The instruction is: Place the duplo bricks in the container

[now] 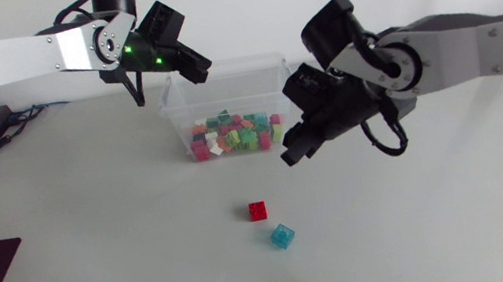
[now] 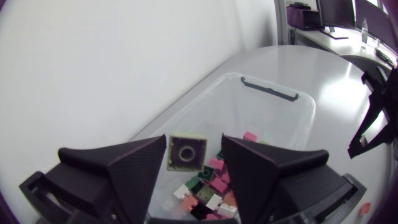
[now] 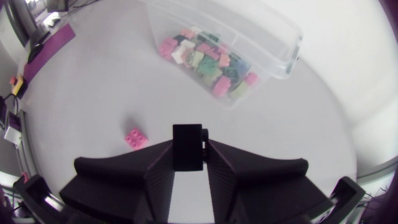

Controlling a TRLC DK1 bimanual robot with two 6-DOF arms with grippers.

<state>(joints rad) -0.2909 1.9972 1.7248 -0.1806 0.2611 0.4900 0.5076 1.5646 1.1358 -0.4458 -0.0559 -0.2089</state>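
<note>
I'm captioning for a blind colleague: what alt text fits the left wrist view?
A pale brick sits between the left claw's open fingers, above a clear container partly filled with coloured bricks. The right claw shows beyond the container.

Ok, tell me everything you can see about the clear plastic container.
The container is a clear, lidless plastic tub, rectangular with rounded corners, a lipped rim and a handle slot at one short end. It stands upright on the white table, towards the far side. A loose heap of duplo bricks in pink, green, white and red covers its floor. The left gripper hangs over it without touching.
</note>
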